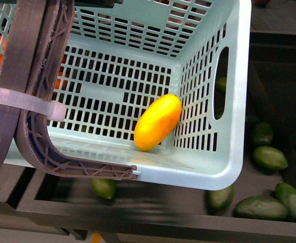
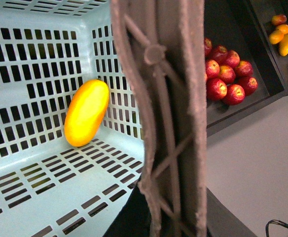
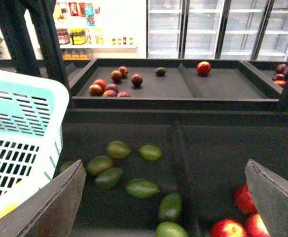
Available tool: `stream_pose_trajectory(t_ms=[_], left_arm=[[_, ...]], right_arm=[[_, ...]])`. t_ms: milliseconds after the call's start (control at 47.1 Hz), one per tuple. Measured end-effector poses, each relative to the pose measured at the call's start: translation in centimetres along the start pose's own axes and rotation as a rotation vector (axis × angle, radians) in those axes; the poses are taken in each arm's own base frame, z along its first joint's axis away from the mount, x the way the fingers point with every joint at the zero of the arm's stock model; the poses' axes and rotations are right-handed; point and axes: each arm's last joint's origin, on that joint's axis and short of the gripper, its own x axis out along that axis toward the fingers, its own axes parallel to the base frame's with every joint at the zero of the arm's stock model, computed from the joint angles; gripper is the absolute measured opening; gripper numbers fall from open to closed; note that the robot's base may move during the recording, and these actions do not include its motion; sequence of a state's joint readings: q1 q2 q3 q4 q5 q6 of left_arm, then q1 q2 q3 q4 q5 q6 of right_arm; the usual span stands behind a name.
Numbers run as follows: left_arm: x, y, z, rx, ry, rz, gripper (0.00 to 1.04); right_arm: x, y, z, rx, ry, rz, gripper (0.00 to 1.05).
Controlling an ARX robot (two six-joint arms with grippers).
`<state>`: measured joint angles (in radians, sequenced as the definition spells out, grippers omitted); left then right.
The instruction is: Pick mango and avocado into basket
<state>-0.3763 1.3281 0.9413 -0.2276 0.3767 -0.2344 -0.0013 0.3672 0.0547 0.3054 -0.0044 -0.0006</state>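
The yellow-orange mango (image 1: 158,123) lies on the floor of the light teal basket (image 1: 209,177), against its slotted side wall. The left wrist view shows the same mango (image 2: 86,112) inside the basket (image 2: 35,173). My left gripper (image 2: 171,217) is shut on the brown-grey basket handle (image 2: 168,123), which is held up above the basket; a white zip tie (image 1: 16,104) wraps the handle (image 1: 31,76). Several green avocados (image 3: 170,206) lie in a dark bin below my right gripper (image 3: 166,197), which is open and holds nothing. They also show beside the basket (image 1: 269,157).
Red apples (image 3: 245,197) lie at the near end of the bin next to the avocados, past a divider (image 3: 181,163). A higher shelf behind holds red fruit (image 3: 112,84) and one small dark green fruit (image 3: 160,71). More apples (image 2: 228,74) and orange mangoes (image 2: 284,39) lie in trays. The basket's corner (image 3: 25,123) stands beside the right gripper.
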Motion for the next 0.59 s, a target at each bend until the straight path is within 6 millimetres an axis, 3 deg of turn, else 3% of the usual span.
stream_pose_trajectory(t_ms=[509,594], left_arm=[[-0.07,0.21,0.03,-0.004,-0.004,0.011,0.08],[-0.01,-0.01,-0.02,-0.001,0.003,-0.01,0.08]], right_arm=[[0.0,0.0,0.07,0.0,-0.002,0.001,0.97],[0.26,-0.27,-0.04,0.099,0.002,-0.152,0.97]])
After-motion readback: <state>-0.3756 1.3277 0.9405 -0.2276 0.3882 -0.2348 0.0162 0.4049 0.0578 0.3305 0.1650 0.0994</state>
